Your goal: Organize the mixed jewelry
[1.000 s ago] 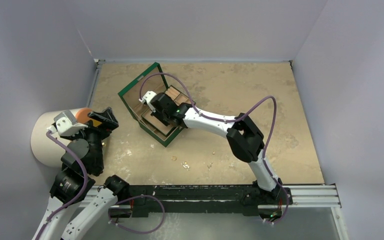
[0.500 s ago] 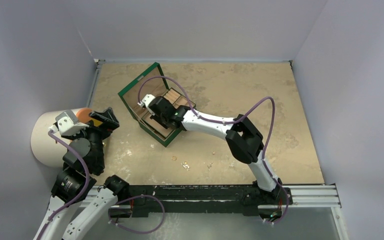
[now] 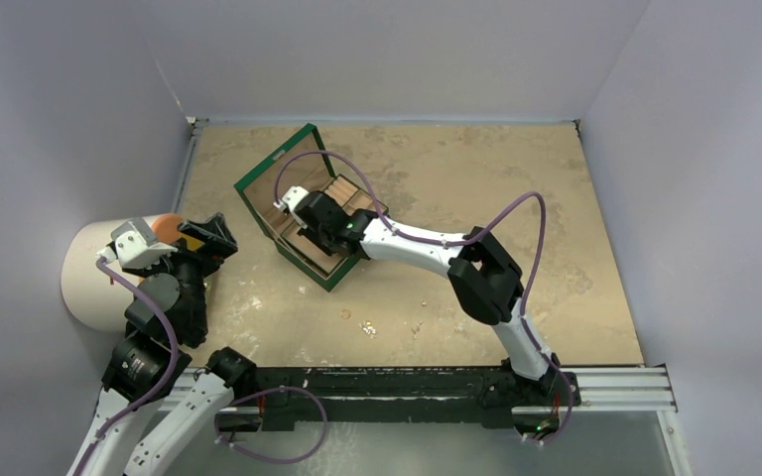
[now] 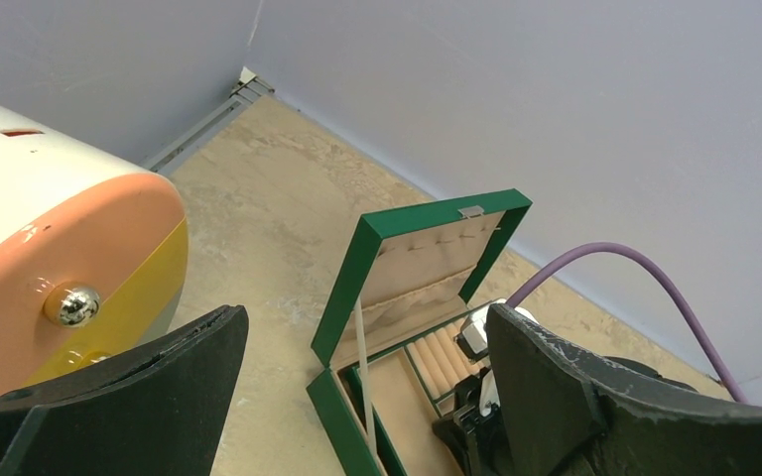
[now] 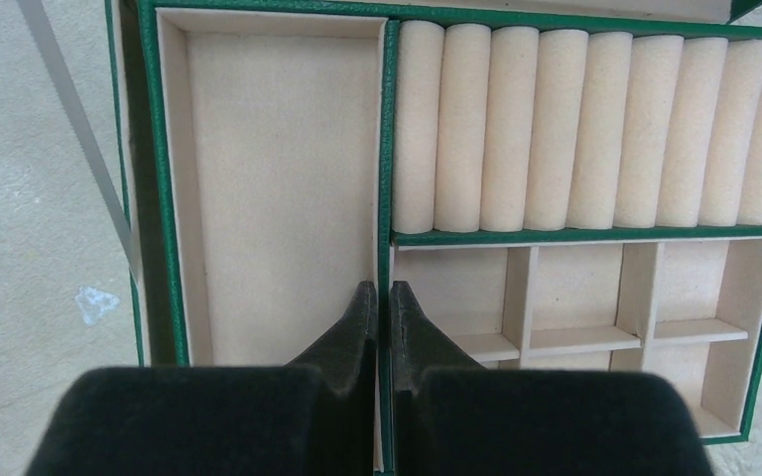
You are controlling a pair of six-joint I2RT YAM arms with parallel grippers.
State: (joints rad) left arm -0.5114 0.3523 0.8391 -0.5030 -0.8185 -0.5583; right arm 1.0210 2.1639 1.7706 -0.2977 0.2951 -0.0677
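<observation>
1 tan table [image 3: 556,218] carries an open green box [image 3: 329,276]. The right gripper is closed tight on the box's divider, with no piece visible in it; the left gripper [image 4: 360,315] is raised and spread wide. The mixed jewelry [image 3: 367,327] lies scattered on the table toward the arm bases, nearer the right gripper.

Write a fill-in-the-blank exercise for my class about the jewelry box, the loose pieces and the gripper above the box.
1. The lid of the green box stands ____.
2. The mixed jewelry lies outside the box, on the ____.
3. Over the box, the right gripper is ____, not open.
4. The box's large compartment is ____.

Missing words: open; table; shut; empty.
</observation>
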